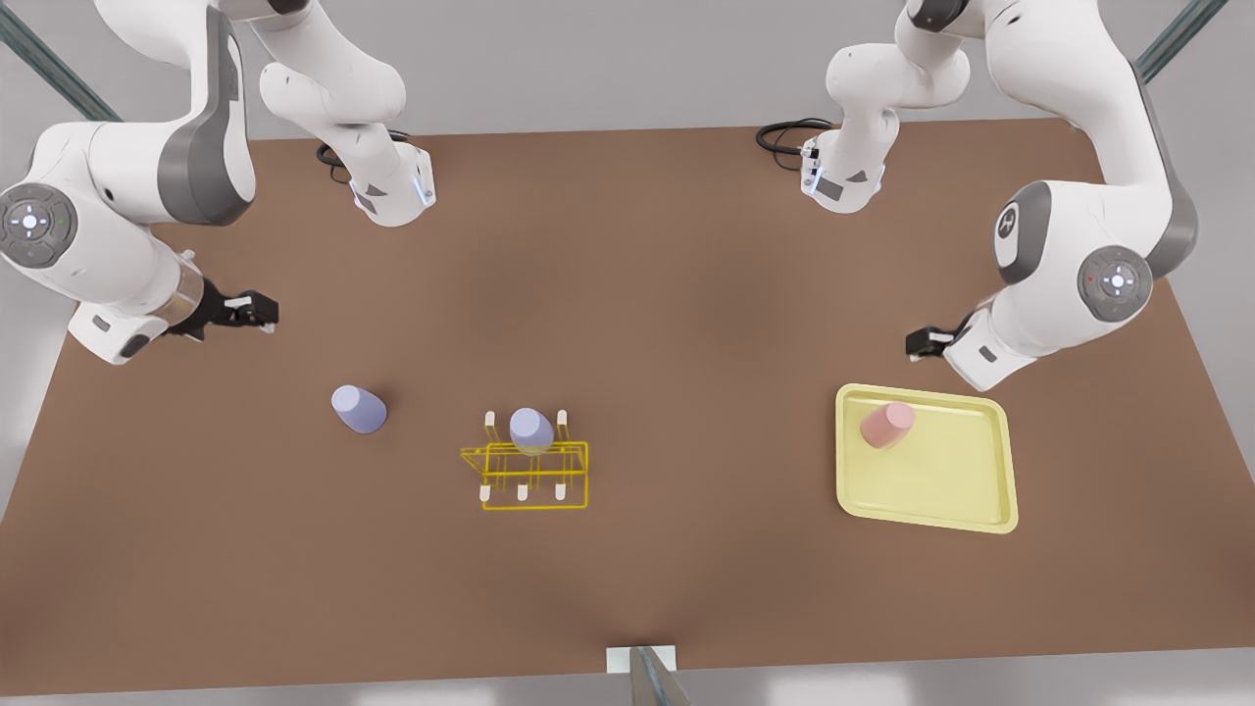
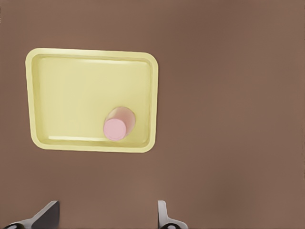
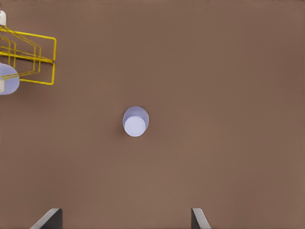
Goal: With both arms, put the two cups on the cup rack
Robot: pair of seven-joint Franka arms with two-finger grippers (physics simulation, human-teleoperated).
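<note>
white arms [image 1: 1079, 88], grey joints, seemingly black grippers

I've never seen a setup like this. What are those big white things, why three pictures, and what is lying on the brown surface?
The white things are two jointed robot arms, each ending in a small black two-finger gripper. The front view looks down on the brown table. The other two come from cameras on the arms' wrists.

The left gripper, fingers open, hovers above a pale pink cup on a pale yellow flat tray. The right gripper, also open, hovers above a pale lavender cup standing on the table. A bright yellow wire rack in the middle already holds another lavender cup. Neither gripper holds anything.
</note>
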